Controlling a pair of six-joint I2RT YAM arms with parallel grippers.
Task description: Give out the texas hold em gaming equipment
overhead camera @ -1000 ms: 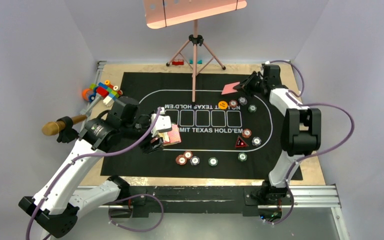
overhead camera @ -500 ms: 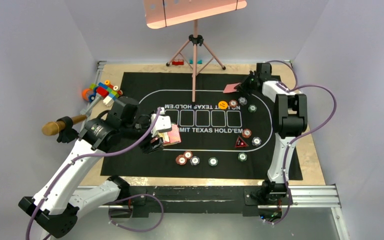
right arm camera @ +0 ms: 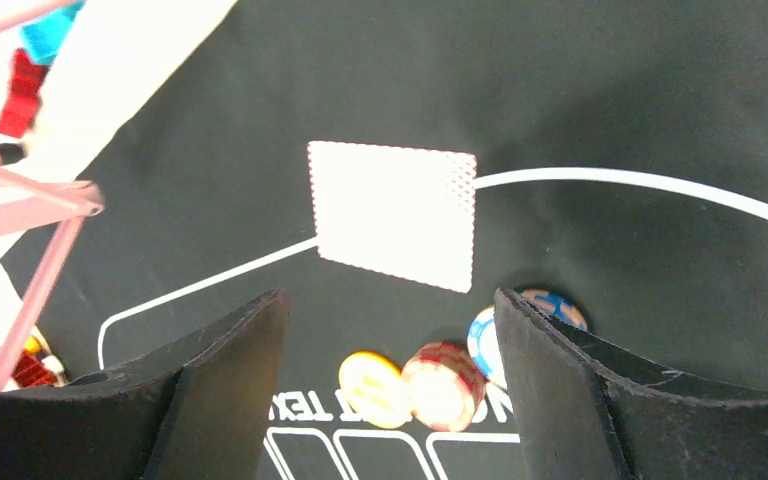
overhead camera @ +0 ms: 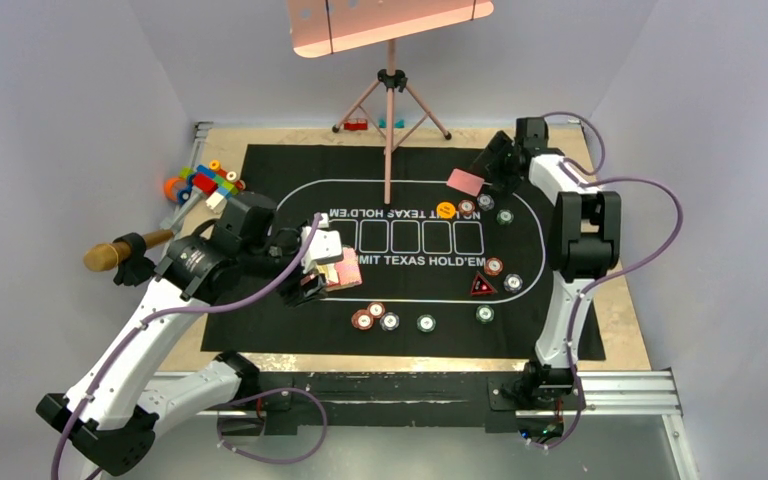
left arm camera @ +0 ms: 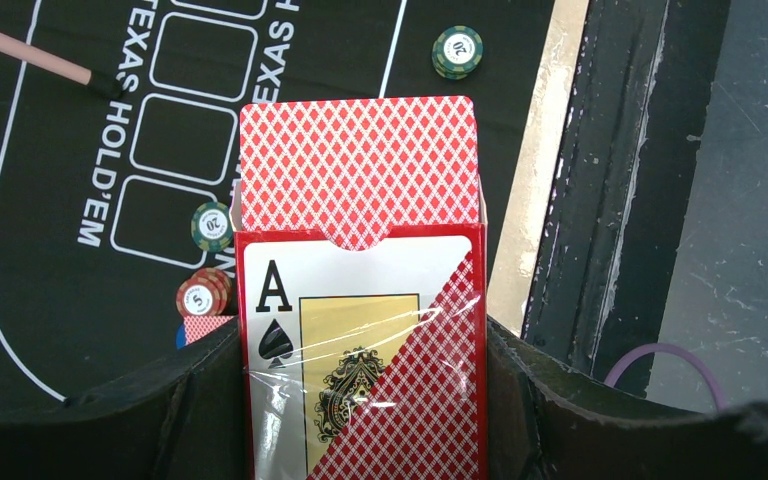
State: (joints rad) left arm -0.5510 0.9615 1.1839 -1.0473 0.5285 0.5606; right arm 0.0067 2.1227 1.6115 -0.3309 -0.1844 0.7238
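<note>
Plain grey walls close in a bench [overhead camera: 622, 345] whose board carries a black printed mat [overhead camera: 280, 325]; a pink tripod [overhead camera: 390, 110] stands at the far edge. We find the right pincer [right arm camera: 390, 300] reached out to the far right of the mat and released: its two fingers [right arm camera: 225, 390] stand wide apart with nothing between them. Just beyond their tips a single card [right arm camera: 395, 215] lies flat and face down across the white oval line, touching neither finger. On the arm's side of the card sit an orange button [right arm camera: 372, 385], a red chip [right arm camera: 443, 385] and a blue-rimmed disc [right arm camera: 482, 340], close together, the disc partly hidden by a finger. Further out, more chips [overhead camera: 377, 312] and a dark triangle [overhead camera: 481, 287] dot the near and right parts of the oval. Over its left part the left pincer [left arm camera: 362, 350] is clenched on the sides of a card box [left arm camera: 360, 260] with its flap open. The toy blocks [overhead camera: 205, 183] lie off the mat at the far left and play no part.

We judge the step in hand to be dealing: one card is laid at the far seat. Next, we reckon, the right pincer must draw back up to its corner at the far right, away from the box, while the left holds firm. A thin card could slip, or bring a second with it.
</note>
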